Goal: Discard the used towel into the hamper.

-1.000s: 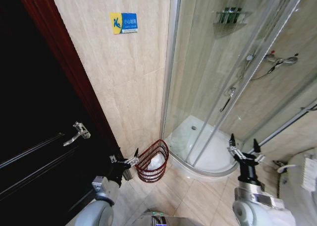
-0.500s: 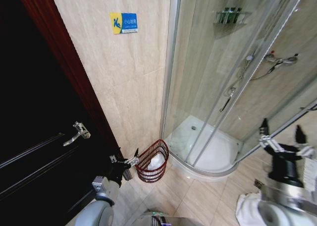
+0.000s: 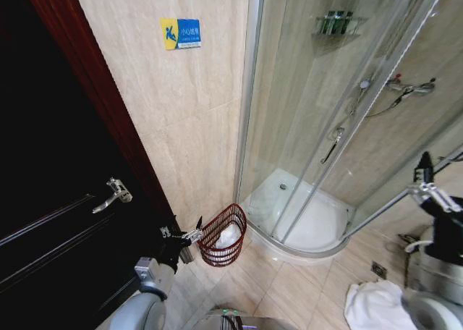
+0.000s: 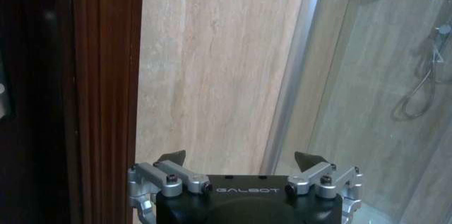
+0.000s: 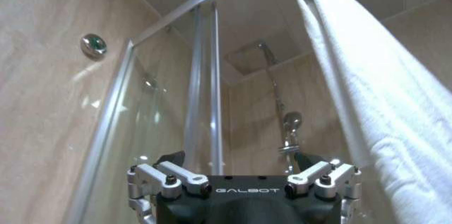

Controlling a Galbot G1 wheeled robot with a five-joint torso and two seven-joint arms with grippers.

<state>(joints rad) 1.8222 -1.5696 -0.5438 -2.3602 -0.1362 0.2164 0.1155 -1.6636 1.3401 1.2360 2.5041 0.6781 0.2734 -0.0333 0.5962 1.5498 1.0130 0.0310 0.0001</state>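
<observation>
The hamper stands on the tiled floor at the foot of the beige wall, between the dark door and the curved edge of the shower tray. Something white lies inside it. Open floor runs from the hamper toward me and across to a white towel lying crumpled near the floor's right side.

My left end effector hangs low just beside the hamper's rim, on the door side; I cannot tell whether it touches the wire. Its fingers stand apart and hold nothing. In my left wrist view the left end effector faces the wall, with the door frame close on one side and the shower's glass panel on the other.

My right end effector is raised at the far right, well apart from the hamper, fingers spread and empty. My right wrist view has that end effector looking up along the curved glass enclosure at the shower head, with a white hanging towel draped from the top rail close alongside.
</observation>
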